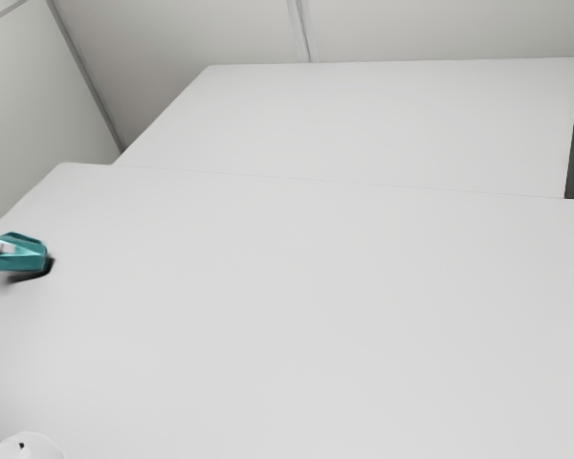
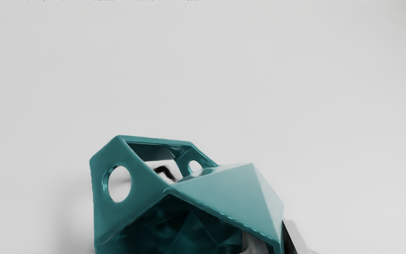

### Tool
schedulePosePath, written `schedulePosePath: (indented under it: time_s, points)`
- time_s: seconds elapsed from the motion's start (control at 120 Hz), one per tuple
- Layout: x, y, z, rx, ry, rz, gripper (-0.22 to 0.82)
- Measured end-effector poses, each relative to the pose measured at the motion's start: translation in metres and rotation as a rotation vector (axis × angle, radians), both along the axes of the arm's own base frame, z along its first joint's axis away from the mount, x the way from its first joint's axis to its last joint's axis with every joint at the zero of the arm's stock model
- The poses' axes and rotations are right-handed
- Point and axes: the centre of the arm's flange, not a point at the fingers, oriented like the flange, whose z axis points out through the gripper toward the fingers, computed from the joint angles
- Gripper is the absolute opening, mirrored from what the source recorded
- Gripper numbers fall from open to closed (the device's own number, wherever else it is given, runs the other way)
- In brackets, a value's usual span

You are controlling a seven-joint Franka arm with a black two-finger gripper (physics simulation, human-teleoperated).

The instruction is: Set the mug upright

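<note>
Mug point(image 1: 17, 261), teal, faceted, over the table point(image 1: 316, 316) at the exterior view's left, dark shadow below it. Jaws point(image 1: 0, 247) pinch its wall, one finger inside, one outside. Rounded white object point(image 1: 29, 448) near the exterior view's lower left corner.
</note>
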Motion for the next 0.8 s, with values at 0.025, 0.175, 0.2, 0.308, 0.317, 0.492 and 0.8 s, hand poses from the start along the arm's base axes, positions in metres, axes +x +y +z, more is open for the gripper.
schedulePosePath:
  time_s: [0.025, 0.175, 0.2, 0.308, 0.317, 0.492, 0.8]
  points:
    - [0.000, -0.001, 0.003, 0.006, 0.001, -0.001, -0.14]
    - [0.000, -0.004, 0.018, 0.032, 0.008, -0.007, -0.17]
    - [0.000, -0.006, 0.020, 0.036, 0.012, -0.011, -0.17]
    - [-0.002, -0.012, 0.036, 0.072, 0.042, -0.024, -0.18]
    - [-0.003, -0.013, 0.038, 0.076, 0.044, -0.025, -0.18]
    - [0.000, -0.044, 0.095, 0.179, 0.115, -0.087, -0.18]
    - [0.067, -0.168, 0.154, 0.360, 0.311, -0.291, -0.18]
